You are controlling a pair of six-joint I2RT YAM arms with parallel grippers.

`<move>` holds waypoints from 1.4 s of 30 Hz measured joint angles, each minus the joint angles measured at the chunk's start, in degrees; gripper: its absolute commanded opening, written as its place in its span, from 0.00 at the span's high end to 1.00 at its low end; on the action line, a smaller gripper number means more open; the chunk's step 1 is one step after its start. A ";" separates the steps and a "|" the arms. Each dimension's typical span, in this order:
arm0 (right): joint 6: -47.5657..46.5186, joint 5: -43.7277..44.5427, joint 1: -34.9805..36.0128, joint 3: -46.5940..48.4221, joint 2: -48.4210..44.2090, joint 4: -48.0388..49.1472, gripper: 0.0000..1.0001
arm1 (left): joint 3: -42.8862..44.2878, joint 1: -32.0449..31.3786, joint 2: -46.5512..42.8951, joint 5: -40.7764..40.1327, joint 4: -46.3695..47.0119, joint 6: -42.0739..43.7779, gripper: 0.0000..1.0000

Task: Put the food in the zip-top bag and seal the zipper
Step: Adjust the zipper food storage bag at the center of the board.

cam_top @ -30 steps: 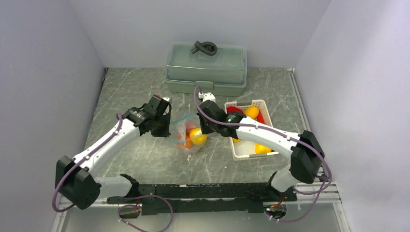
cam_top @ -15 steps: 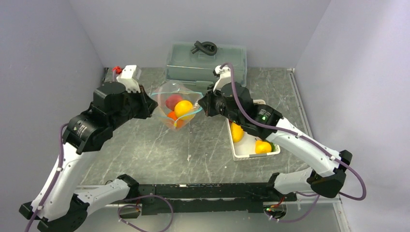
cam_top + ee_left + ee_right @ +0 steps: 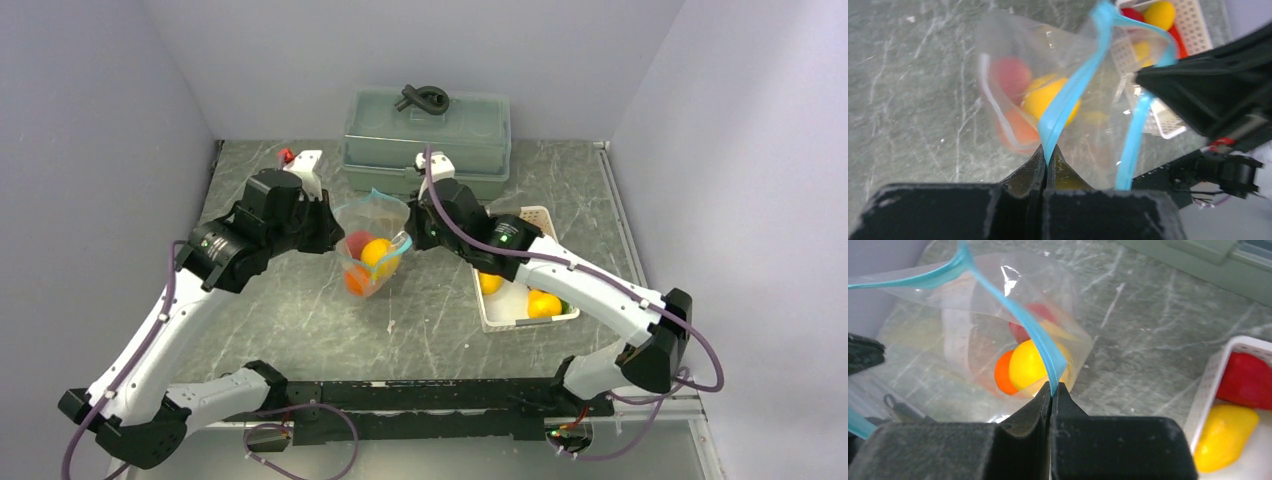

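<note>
The clear zip-top bag (image 3: 370,245) hangs between my two grippers above the table, its mouth open. Inside are a yellow fruit (image 3: 378,252), an orange one (image 3: 357,279) and a pinkish-red one (image 3: 358,241). My left gripper (image 3: 333,222) is shut on the teal-blue zipper (image 3: 1068,95) at the bag's left end. My right gripper (image 3: 412,240) is shut on the zipper (image 3: 1013,310) at its right end. The bag also shows in the left wrist view (image 3: 1013,100) and the right wrist view (image 3: 973,340). More food, yellow (image 3: 545,303) and red (image 3: 1248,380), lies in the white basket (image 3: 500,318).
A grey-green lidded box (image 3: 425,140) with a dark looped handle stands at the back, close behind the bag. The white lattice basket lies right of the bag under my right arm. Grey walls close in on both sides.
Both grippers lifted the bag off the table to a high point near the box, then lowered it somewhat and toward the front. Both arms rose and stretched out.
</note>
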 measured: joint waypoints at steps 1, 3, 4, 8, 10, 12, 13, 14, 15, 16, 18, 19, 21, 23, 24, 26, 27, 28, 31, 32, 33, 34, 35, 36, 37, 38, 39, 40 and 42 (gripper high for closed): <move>0.02 -0.13 -0.02 0.48 0.59 0.07 1.00 | 0.35 -0.02 -0.22 0.87 0.31 -0.02 1.00; 0.02 -1.49 1.70 3.45 3.26 0.17 1.00 | 0.85 -0.07 0.35 4.02 1.95 -0.37 1.00; 0.00 -2.38 3.02 5.40 5.25 0.76 1.00 | 0.70 -0.13 0.85 5.46 3.10 -0.59 1.00; -0.52 -3.76 6.36 8.90 11.34 0.87 1.00 | -2.75 -0.28 3.48 8.17 6.88 -1.53 1.00; -0.61 -4.31 6.40 8.72 12.59 -0.22 1.00 | -4.46 -0.15 4.33 7.74 7.17 -1.51 1.00; -0.74 -3.63 6.16 7.26 12.00 -0.17 1.00 | -4.72 -0.35 4.55 7.13 5.95 -1.29 1.00; -0.83 -3.08 5.97 6.36 11.08 -0.04 1.00 | -4.55 -0.50 4.07 6.10 5.22 -0.85 1.00; -0.96 -2.51 5.75 5.44 9.84 -0.09 1.00 | -4.22 -0.59 3.50 5.11 4.33 -0.37 1.00; -1.18 -1.64 5.33 4.13 7.85 -0.26 1.00 | -3.48 -0.66 2.82 3.65 2.91 0.15 1.00; -1.38 -0.39 4.79 3.13 5.55 -0.92 1.00 | -2.47 -0.66 1.90 1.73 1.31 0.79 1.00; -1.68 2.29 3.69 1.84 0.68 -1.60 1.00 | -0.35 -0.66 -0.31 -1.97 -1.57 1.95 1.00; -1.75 3.58 3.19 1.40 -1.62 -1.68 1.00 | 0.76 -0.66 -1.53 -3.98 -2.89 2.51 1.00; -1.73 5.95 2.27 0.52 -6.23 -1.92 1.00 | 2.60 -0.66 -3.93 -7.67 -5.07 3.26 1.00; -1.46 6.10 2.19 0.26 -9.11 -1.36 1.00 | 4.17 -1.22 -5.79 -8.96 -5.88 3.32 1.00; -1.46 6.10 2.69 0.26 -9.99 -0.98 1.00 | 4.76 -1.55 -6.14 -9.16 -6.16 3.39 1.00; -1.44 5.97 3.39 0.26 -10.84 -0.87 1.00 | 5.35 -1.73 -6.34 -9.68 -6.38 3.50 1.00; -1.44 5.97 3.37 0.26 -10.82 -0.92 1.00 | 5.38 -1.73 -6.23 -9.84 -6.47 3.52 1.00; -1.40 5.97 3.37 0.26 -10.69 -1.09 1.00 | 5.38 -1.77 -5.88 -9.90 -6.82 3.52 1.00; -1.31 5.42 3.13 0.17 -10.19 -1.49 1.00 | 5.38 -1.77 -4.28 -10.25 -7.96 3.67 1.00; -1.33 4.72 2.93 0.15 -10.14 -1.64 1.00 | 5.38 -1.73 -3.72 -10.25 -8.15 3.78 1.00; -1.33 4.33 2.71 0.15 -10.10 -1.66 1.00 | 5.46 -1.64 -3.23 -10.14 -8.41 3.98 1.00; -1.36 3.41 2.47 0.15 -10.03 -1.70 1.00 | 5.68 -1.57 -2.64 -9.88 -8.81 4.11 1.00; -1.33 2.69 2.25 0.15 -9.99 -1.73 1.00 | 5.84 -1.53 -2.32 -9.60 -8.90 4.20 1.00; -1.36 1.92 2.08 0.15 -9.92 -1.75 1.00 | 5.97 -1.42 -1.99 -8.98 -8.87 4.33 1.00; -1.36 1.11 1.95 0.15 -9.84 -1.75 1.00 | 6.01 -1.33 -1.81 -8.52 -8.83 4.46 1.00; -1.36 0.17 1.79 0.15 -9.64 -1.62 1.00 | 6.01 -1.22 -1.66 -7.63 -8.85 4.55 1.00; -1.33 -1.11 1.68 0.11 -9.18 -1.27 1.00 | 6.01 -1.16 -1.46 -6.99 -8.85 4.57 1.00; -1.29 -1.81 1.64 0.07 -8.50 -1.03 1.00 | 5.88 -1.16 -1.29 -6.58 -8.72 4.55 1.00; -1.09 -3.32 1.64 -0.44 -6.19 -0.09 1.00 | 3.89 -1.14 -1.11 -5.38 -7.08 4.37 1.00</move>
